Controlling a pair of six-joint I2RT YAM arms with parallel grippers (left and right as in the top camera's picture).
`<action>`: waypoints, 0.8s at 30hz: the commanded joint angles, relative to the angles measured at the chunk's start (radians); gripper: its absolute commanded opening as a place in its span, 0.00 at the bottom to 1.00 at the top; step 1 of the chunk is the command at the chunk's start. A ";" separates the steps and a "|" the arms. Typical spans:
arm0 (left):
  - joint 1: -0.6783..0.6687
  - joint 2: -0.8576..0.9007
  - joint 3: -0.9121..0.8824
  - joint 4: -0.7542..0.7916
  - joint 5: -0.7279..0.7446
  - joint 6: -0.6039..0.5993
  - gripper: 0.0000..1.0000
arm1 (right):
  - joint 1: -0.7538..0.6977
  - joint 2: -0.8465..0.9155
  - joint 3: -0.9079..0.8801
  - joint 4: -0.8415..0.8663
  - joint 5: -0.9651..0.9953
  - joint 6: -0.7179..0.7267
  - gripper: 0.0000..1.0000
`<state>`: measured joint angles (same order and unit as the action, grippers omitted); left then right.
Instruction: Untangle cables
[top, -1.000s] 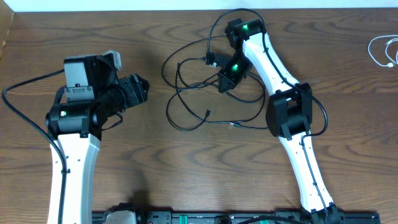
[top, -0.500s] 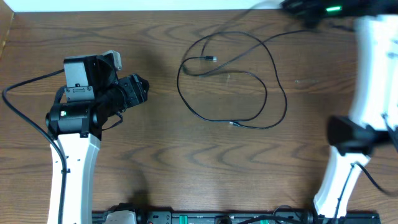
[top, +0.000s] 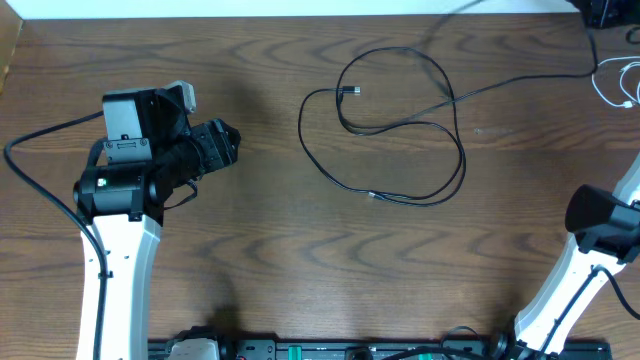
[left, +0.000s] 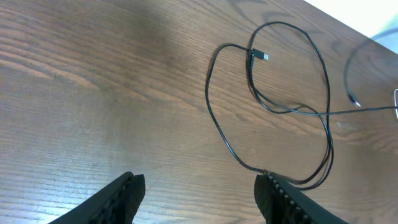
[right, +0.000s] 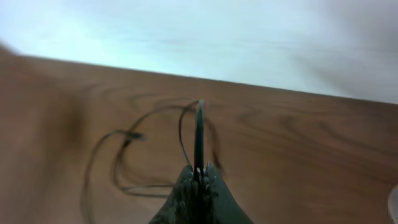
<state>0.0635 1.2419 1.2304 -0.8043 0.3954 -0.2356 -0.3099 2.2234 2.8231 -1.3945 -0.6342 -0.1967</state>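
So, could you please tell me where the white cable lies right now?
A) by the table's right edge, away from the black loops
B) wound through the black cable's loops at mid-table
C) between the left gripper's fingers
A: the overhead view shows the white cable at the right edge of the table, well away from the loops of the black cable at mid-table.

Dark wood-grain table (top: 250, 250), evenly lit; white band (top: 200, 8) beyond far edge.

No text, label, brand, number or sign can be read in any of the three views, overhead or wrist.
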 joint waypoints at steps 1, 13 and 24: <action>-0.002 -0.002 0.019 -0.001 0.016 0.010 0.63 | 0.005 -0.013 0.008 0.029 0.236 0.097 0.01; -0.002 -0.002 0.019 -0.002 0.016 0.010 0.63 | -0.097 -0.011 -0.082 0.119 0.748 0.283 0.01; -0.002 -0.002 0.019 -0.033 0.016 0.010 0.63 | -0.229 -0.011 -0.437 0.428 0.753 0.286 0.35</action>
<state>0.0635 1.2419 1.2304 -0.8284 0.3954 -0.2356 -0.5251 2.2227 2.4321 -0.9955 0.1028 0.0814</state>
